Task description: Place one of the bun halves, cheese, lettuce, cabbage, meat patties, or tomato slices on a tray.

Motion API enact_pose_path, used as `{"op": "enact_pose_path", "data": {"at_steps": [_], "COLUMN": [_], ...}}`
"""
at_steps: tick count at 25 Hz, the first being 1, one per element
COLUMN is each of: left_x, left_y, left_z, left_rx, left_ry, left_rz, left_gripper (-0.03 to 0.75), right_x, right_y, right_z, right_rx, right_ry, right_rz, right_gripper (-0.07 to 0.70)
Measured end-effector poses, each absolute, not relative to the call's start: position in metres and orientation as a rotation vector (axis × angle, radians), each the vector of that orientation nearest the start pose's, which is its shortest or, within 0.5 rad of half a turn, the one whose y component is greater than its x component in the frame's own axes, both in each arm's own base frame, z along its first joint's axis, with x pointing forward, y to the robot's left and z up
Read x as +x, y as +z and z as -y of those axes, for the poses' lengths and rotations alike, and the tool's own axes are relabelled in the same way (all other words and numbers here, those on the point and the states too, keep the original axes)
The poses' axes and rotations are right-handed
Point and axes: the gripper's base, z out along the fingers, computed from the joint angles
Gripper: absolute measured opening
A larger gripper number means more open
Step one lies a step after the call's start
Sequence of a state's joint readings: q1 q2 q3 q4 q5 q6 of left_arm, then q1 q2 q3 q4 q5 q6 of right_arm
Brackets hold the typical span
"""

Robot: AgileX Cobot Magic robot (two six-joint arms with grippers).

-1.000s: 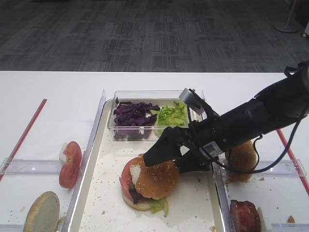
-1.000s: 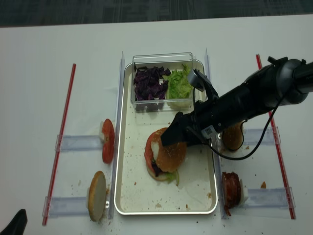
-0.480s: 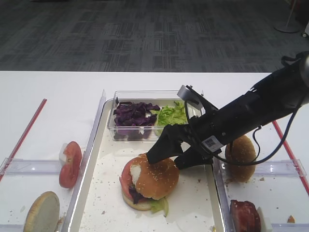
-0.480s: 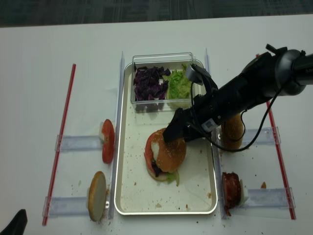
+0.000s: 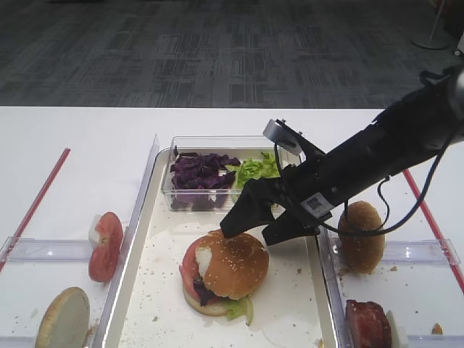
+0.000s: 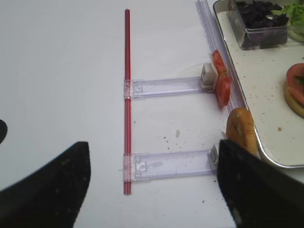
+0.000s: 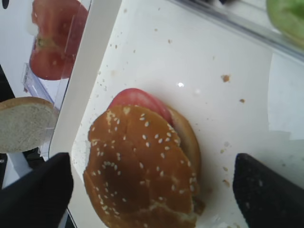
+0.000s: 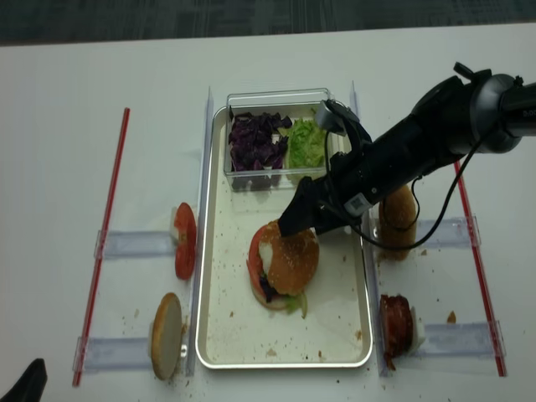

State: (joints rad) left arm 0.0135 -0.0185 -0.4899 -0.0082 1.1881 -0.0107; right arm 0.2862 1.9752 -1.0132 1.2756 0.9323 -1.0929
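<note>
The bun top with the pale patch (image 5: 235, 264) (image 8: 291, 260) (image 7: 142, 166) caps a stack on the tray (image 5: 130, 268) (image 8: 335, 310). A tomato slice (image 5: 188, 264) (image 7: 137, 97) and lettuce peek out under it. My right gripper (image 5: 250, 232) (image 8: 306, 228) (image 7: 152, 194) hovers open just above the bun's far edge, touching nothing. The clear box holds cabbage (image 5: 199, 172) (image 8: 255, 141) and lettuce (image 5: 257, 172) (image 8: 306, 142). A meat patty (image 5: 368, 322) (image 8: 395, 322) stands at the right. Cheese is out of view. My left gripper (image 6: 149, 190) is open over the table at the left.
Another tomato slice (image 5: 105, 246) (image 6: 221, 78) and a flat pale bun disc (image 5: 64, 319) (image 6: 241, 128) stand in clear holders left of the tray. A second sesame bun (image 5: 361, 235) (image 8: 399, 218) stands right of it. Red strips (image 6: 127, 95) (image 8: 473, 251) run along both sides.
My right gripper has drawn back slightly toward the far side, still over the bun top and open. The bun top stays on the stack.
</note>
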Motion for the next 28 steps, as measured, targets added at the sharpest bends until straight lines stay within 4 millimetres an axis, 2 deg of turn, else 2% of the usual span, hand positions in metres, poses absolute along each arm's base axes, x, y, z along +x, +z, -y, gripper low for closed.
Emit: {"op": "enact_pose_path", "data": {"at_steps": [10, 21, 28], "left_x": [-0.012, -0.012, -0.012], "left_y": [0.264, 0.264, 0.264], "left_z": [0.001, 0.001, 0.001], "left_rx": [-0.025, -0.025, -0.025], "left_ry": [-0.008, -0.008, -0.008], "left_rz": [-2.163, -2.163, -2.163], "left_gripper": [0.509, 0.509, 0.509], "right_x": [0.318, 0.335, 0.347], "right_y": [0.167, 0.206, 0.228], "right_z": [-0.162, -0.152, -0.139], "right_rx": [-0.649, -0.736, -0.746], "right_ry": [1.191, 0.894, 0.615], "right_rz": [-2.637, -2.805, -2.912], "right_gripper": [0.692, 0.692, 0.692]}}
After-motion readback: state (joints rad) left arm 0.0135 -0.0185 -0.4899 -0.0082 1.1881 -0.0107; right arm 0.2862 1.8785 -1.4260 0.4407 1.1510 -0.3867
